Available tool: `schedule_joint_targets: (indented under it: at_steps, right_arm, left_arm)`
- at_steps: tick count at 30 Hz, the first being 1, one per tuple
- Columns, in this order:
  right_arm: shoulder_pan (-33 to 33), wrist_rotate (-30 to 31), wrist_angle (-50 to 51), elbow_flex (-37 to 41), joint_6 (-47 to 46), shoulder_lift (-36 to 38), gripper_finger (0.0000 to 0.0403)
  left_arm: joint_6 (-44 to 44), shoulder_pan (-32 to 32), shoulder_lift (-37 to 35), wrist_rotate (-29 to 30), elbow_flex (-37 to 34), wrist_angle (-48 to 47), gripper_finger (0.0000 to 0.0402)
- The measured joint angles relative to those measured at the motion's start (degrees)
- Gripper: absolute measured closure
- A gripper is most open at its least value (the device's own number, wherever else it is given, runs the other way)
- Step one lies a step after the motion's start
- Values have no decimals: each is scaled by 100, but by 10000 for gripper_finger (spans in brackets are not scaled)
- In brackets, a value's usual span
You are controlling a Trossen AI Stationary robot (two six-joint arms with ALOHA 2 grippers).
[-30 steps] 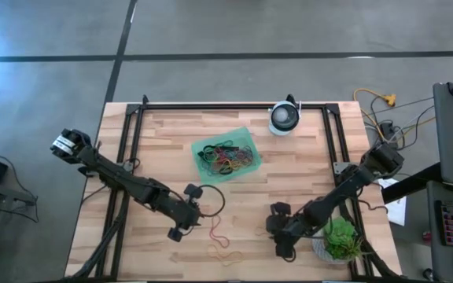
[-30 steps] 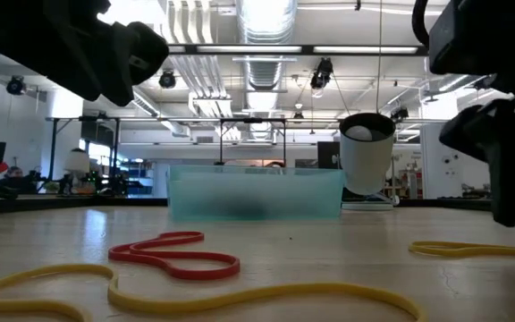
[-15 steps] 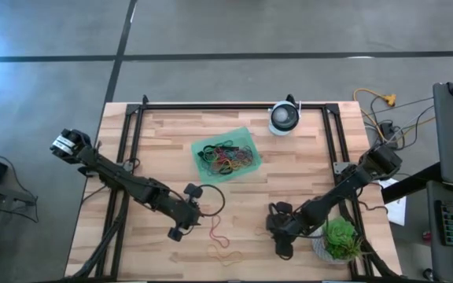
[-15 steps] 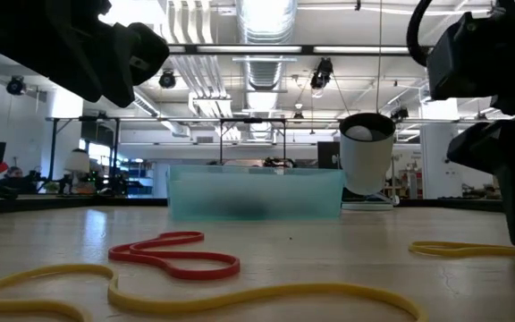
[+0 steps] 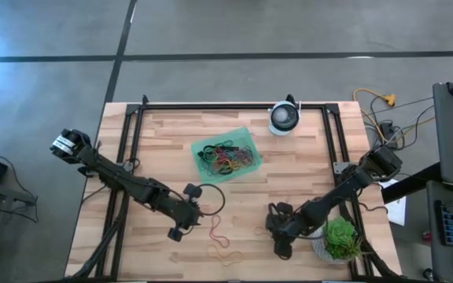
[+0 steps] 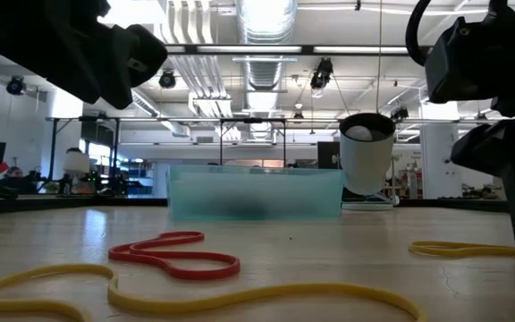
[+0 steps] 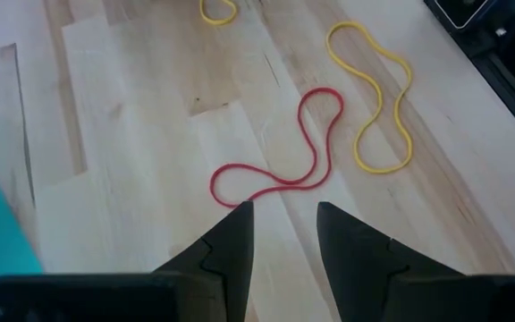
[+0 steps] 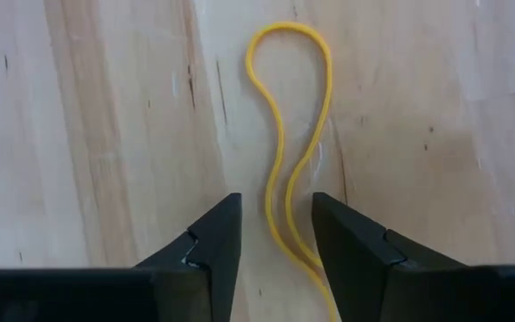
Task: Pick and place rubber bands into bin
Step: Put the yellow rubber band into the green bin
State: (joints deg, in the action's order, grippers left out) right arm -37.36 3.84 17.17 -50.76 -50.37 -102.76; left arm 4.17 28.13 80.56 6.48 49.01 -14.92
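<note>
Hovering low over the table [image 5: 305, 169], my right gripper [image 8: 275, 234] has its fingers [image 8: 211, 240] apart with a yellow band [image 8: 286, 161] running up between them; nothing is held. In the low view that band [image 6: 459, 249] lies flat on the wood. My left gripper [image 7: 282, 240] hangs above the table's near middle, fingers spread too, their tips just short of a red band [image 7: 280, 152]. A longer yellow band [image 7: 378, 98] lies beside the red one, and a small yellow one [image 7: 218, 11] sits farther off. The green bin [image 5: 226, 154] stands toward the far middle of the table, well apart from both grippers, with a heap of coloured bands [image 5: 226, 157] inside. A round white device [image 5: 284, 119] stands at the far edge.
</note>
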Motion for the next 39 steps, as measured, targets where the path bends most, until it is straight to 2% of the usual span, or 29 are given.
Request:
schedule_joint_targets:
  at_steps: [22, 30, 39]
  right_arm:
    - [-182, 144, 782, -18, 359, 15, 289]
    - [-186, 313, 913, -20, 389, 17, 322]
    - [-181, 459, 1042, -22, 387, 22, 380]
  left_arm:
    - [15, 12, -1, 0, -72, -17, 292]
    - [14, 14, -1, 0, -72, -15, 292]
    - [14, 14, -1, 0, -72, -15, 292]
